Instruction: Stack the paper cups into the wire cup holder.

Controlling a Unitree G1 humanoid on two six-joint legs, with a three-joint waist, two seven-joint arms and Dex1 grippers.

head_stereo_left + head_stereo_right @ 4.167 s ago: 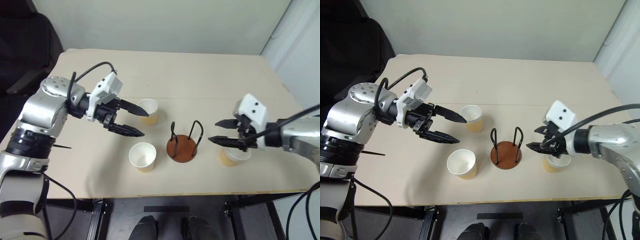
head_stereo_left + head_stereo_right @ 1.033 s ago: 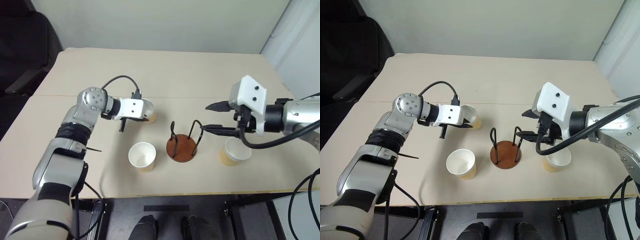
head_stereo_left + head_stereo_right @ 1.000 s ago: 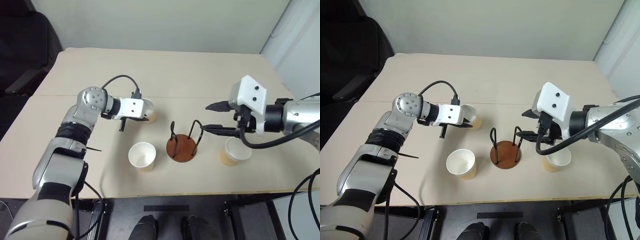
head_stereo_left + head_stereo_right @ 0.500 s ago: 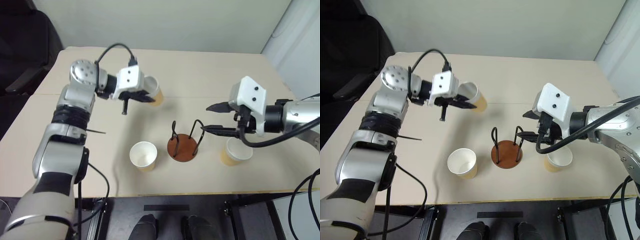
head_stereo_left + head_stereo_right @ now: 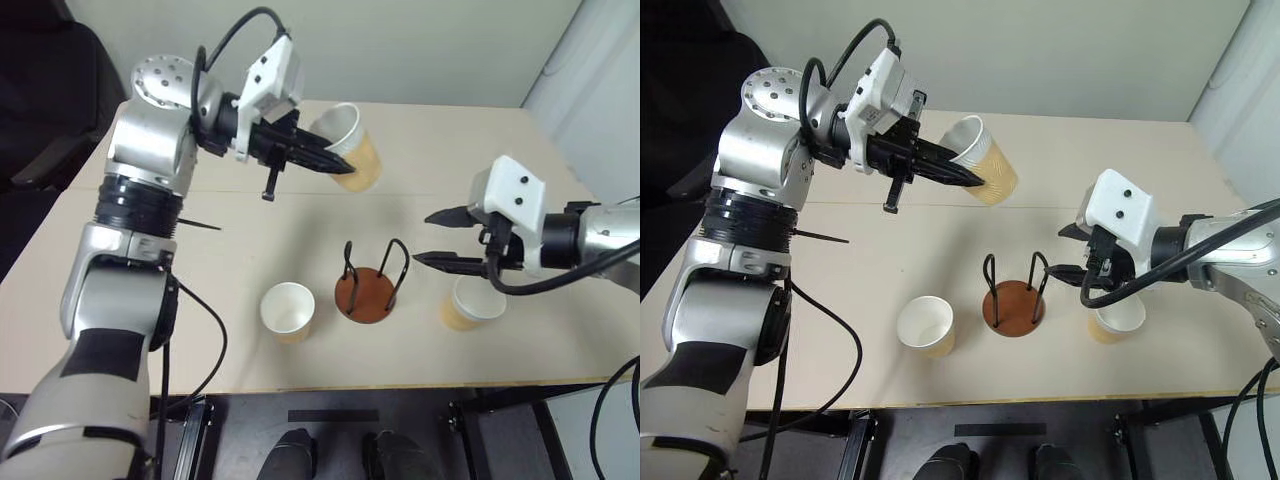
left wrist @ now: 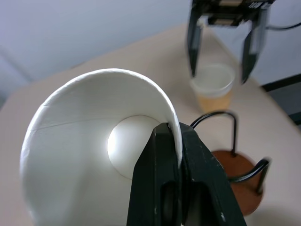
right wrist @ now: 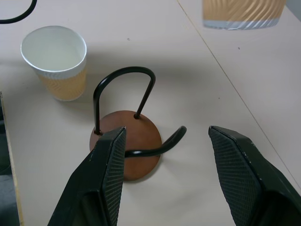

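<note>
Left wrist view: the left gripper [image 6: 173,141] is pinched onto the rim of a paper cup [image 6: 94,146], one finger inside the wall and one outside; the white inside and round bottom face the camera.
Head views: that held cup [image 5: 352,146] hangs in the air over the far middle of the table [image 5: 300,130], tilted, mouth turned toward the left arm, tan bottom pointing right and down.
Left gripper, head views: its black fingers [image 5: 945,170] reach rightward from the raised left arm and meet at the cup's rim.
Wire cup holder: the reddish-brown disc with two dark wire loops [image 5: 367,290] stands on the table near the front middle, with no cup in it.
Near-left cup: a second cup [image 5: 288,311] stands upright just left of the holder, apart from it.
Right cup: a third cup [image 5: 470,304] stands upright right of the holder, under the right gripper's fingers.
Right gripper: its jaws [image 5: 440,237] are spread with nothing between them, hovering just right of the holder.
Right wrist view: between its own two spread fingers [image 7: 110,165] lies the holder [image 7: 126,149], one loop upright and the other seen nearly end-on; the near-left cup [image 7: 56,61] stands beyond it, and the tan base of the lifted cup [image 7: 243,13] shows at the picture's edge.
Left wrist view, beyond the cup: the holder [image 6: 237,181], the right cup [image 6: 213,87] and the right gripper's two fingers [image 6: 194,42] above that cup.
</note>
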